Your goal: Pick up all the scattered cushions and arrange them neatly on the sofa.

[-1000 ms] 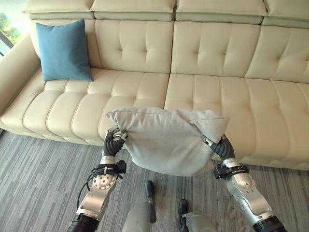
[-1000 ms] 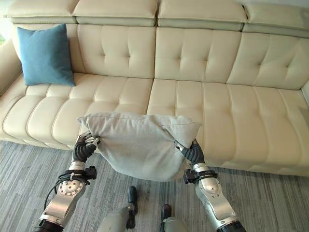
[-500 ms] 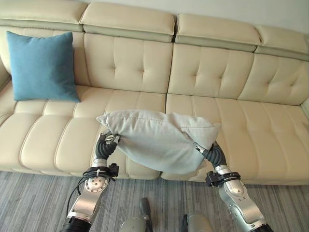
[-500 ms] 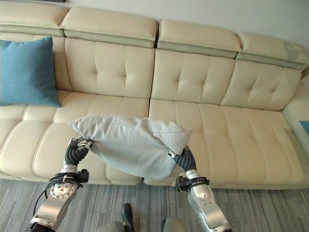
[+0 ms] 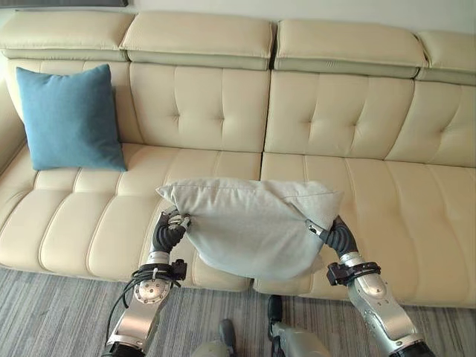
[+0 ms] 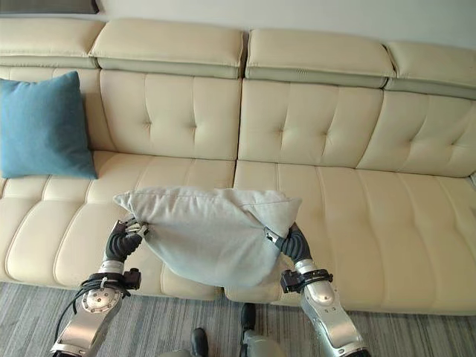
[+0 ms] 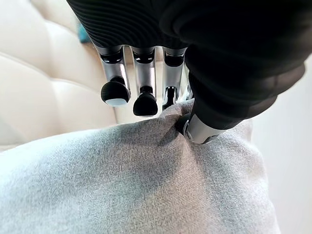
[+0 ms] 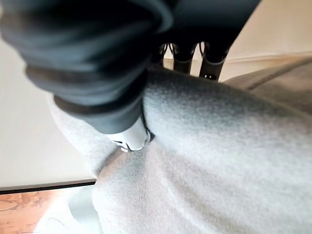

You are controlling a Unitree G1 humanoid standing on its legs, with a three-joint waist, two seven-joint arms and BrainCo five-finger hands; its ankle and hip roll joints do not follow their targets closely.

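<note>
Grey cushion (image 5: pixel 253 230) carried by both robot hands in front of the cream sofa (image 5: pixel 335 119).

The left robot hand (image 5: pixel 169 227) pinches one side of the cushion, its thumb dug into the fabric in the left wrist view, and the right robot hand (image 5: pixel 331 232) grips the opposite side the same way. The cushion hangs clear of the seat, above its front edge near the middle seam. A blue cushion (image 5: pixel 68 119) already leans upright against the backrest at the sofa's left end. To place this one well, I would carry it level over the seat, stand it against the backrest well apart from the blue one, and loosen both grips together so it doesn't topple.
</note>
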